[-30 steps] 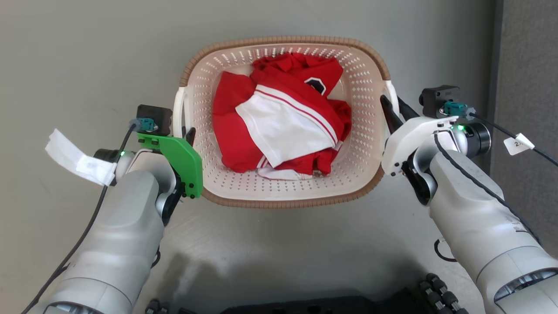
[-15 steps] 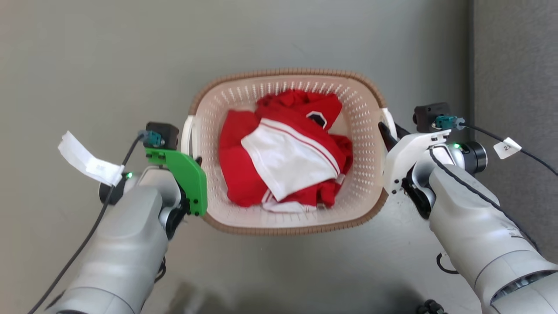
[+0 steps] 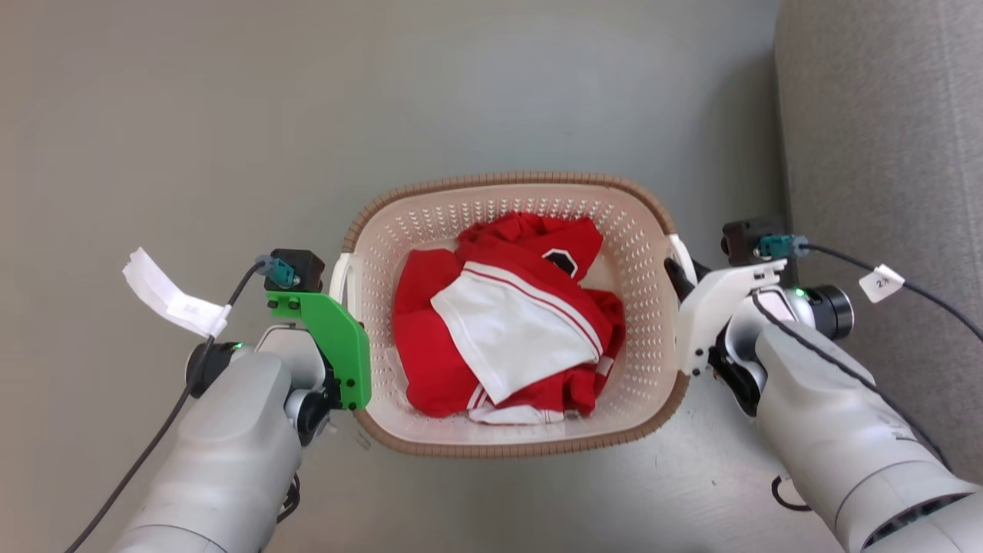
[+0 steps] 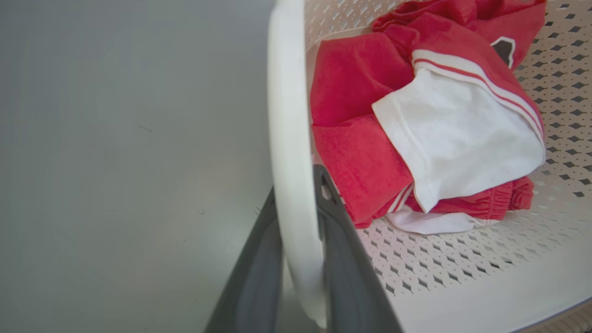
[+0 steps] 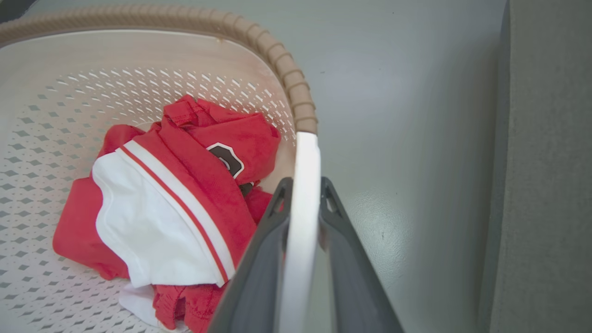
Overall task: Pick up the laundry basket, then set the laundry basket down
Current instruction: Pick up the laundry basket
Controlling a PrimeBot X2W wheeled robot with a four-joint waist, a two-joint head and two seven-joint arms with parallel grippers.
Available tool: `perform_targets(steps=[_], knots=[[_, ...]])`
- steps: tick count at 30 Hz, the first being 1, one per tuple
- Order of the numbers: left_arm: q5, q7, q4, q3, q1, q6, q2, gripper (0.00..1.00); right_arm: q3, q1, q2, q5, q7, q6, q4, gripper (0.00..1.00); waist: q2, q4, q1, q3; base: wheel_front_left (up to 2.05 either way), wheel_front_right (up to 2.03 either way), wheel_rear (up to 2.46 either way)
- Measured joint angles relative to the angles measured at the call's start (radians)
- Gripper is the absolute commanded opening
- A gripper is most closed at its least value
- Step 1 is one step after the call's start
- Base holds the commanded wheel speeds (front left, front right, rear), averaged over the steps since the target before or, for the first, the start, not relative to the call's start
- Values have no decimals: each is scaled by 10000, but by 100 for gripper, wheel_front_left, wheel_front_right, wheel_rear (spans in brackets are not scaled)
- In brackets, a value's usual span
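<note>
— Cream plastic with a brown rim: the laundry basket sits lower in the head view than a second ago, and looks a little smaller. Has it moved?

— The whole picture has shifted, so I put that down to the camera. The dark base at the bottom edge has gone out of view, and the grey upholstered block on the right takes up more of the picture. The basket keeps the same place between the two arms.

— Meaning what for the task?

— My reading is that the robot is straightening up with the load. So the pick-up is under way and the setting-down is yet to come. The bottom is clear of the floor.

— And the grip?

— The left fingers pinch the white left handle, one inside the basket and one outside, with the band running between them. The right fingers do the same on the right handle. The red and white clothes lie heaped on the basket's bottom.
</note>
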Motion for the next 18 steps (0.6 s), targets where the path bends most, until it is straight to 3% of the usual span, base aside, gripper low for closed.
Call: perform_targets(steps=[18], knots=[[-953,1014,81,-368,1005,0,6,0,449,1013,42,602,573,111,142,0,0,-117,0,-2177,0,0,0]])
